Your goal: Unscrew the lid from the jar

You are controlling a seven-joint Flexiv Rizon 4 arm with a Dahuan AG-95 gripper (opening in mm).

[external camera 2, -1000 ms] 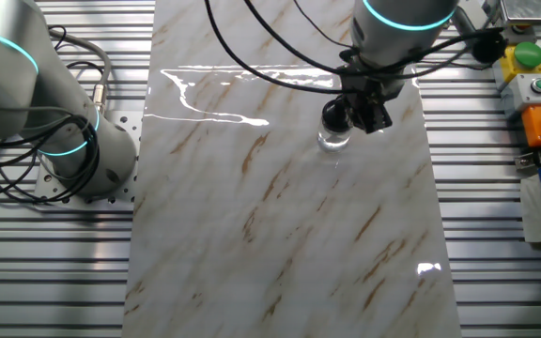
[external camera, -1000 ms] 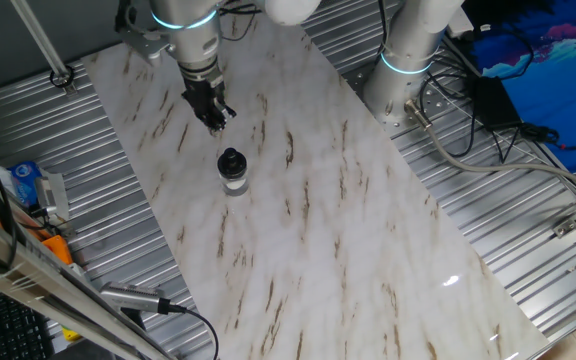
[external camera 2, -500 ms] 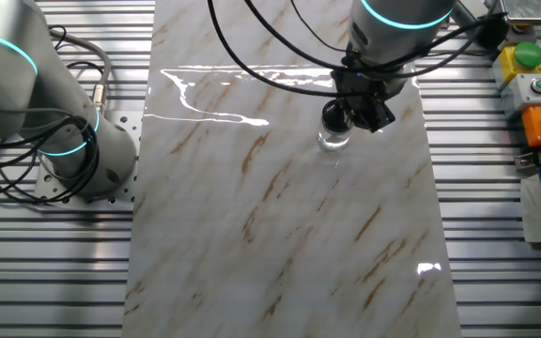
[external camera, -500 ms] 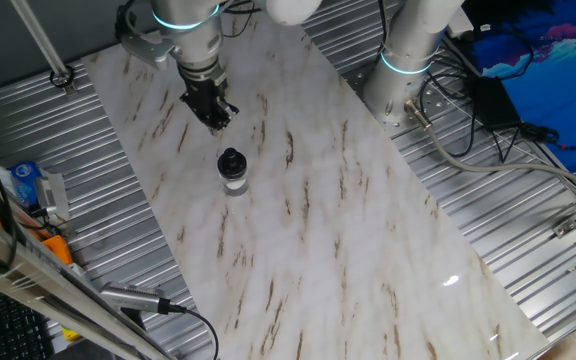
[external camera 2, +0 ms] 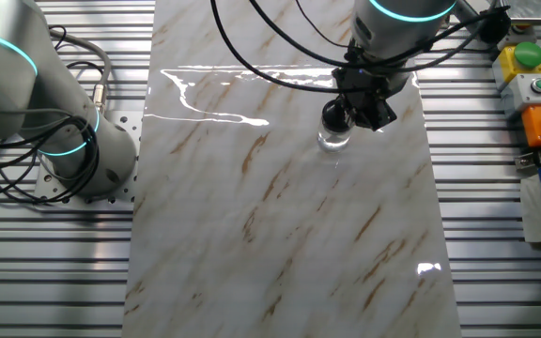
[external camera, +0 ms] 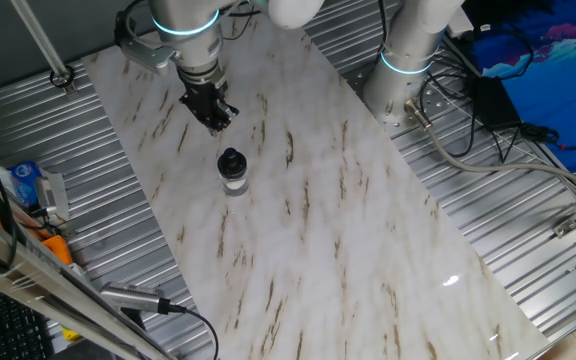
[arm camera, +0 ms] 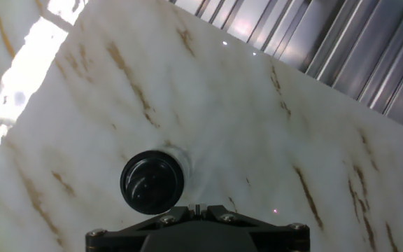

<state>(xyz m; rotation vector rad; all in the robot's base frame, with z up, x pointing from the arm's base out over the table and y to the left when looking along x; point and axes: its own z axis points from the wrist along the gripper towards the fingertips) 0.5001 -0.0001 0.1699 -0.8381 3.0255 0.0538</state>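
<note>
End effector above lid, apart.

White marble-pattern tabletop with brown veins, set on ribbed metal bench. One small jar stands upright on slab, clear whitish body, black lid on top. Same jar sits toward far end in the other fixed view, near bright glare streaks. Hand view: lid seen from above.
</note>
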